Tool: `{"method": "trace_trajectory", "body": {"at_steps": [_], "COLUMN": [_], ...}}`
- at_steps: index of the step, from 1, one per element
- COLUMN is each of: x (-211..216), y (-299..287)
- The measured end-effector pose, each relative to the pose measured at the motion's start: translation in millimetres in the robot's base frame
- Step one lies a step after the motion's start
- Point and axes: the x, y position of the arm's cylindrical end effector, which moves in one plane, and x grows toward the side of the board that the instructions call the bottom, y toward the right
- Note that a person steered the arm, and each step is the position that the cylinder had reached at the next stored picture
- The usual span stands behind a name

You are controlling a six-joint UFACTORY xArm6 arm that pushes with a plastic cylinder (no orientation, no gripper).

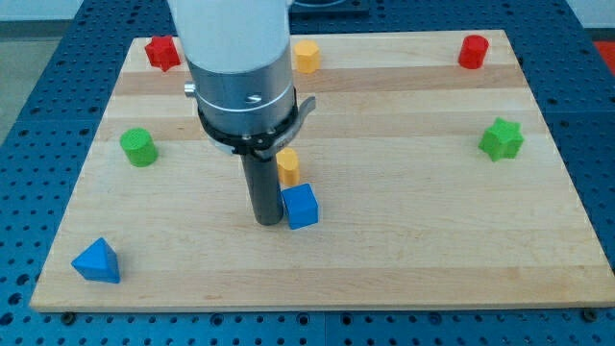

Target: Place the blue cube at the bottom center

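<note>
I am looking at my arm coming down from the view's top, its white body and grey collar hanging over the wooden board, with the dark rod standing straight and upright below them. My tip is resting on the board just to the view's left of the blue cube — touching it or a hair apart, I cannot tell which. There are no jaws on this rig, only the rod, so nothing is being held.

The blue cube is sitting a little left of the board's middle, well above the bottom edge. Directly beyond it, toward the view's top from my tip, a small yellow block is standing just beside the cube; the rod is partly covering it, so its shape is unclear.

Below my tip the board is lying open down to its bottom edge. A blue pyramid is sitting far to the tip's left, near the bottom left corner. A green cylinder is off to the left, a green star-like block far to the right. Along the top edge are a red block, a yellow block beside the arm's body, and a red cylinder.
</note>
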Motion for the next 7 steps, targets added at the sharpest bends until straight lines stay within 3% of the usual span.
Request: {"method": "trace_trajectory", "body": {"at_steps": [2, 7], "x": [-15.5, -22.4], "y": [-20.2, 10.8]}}
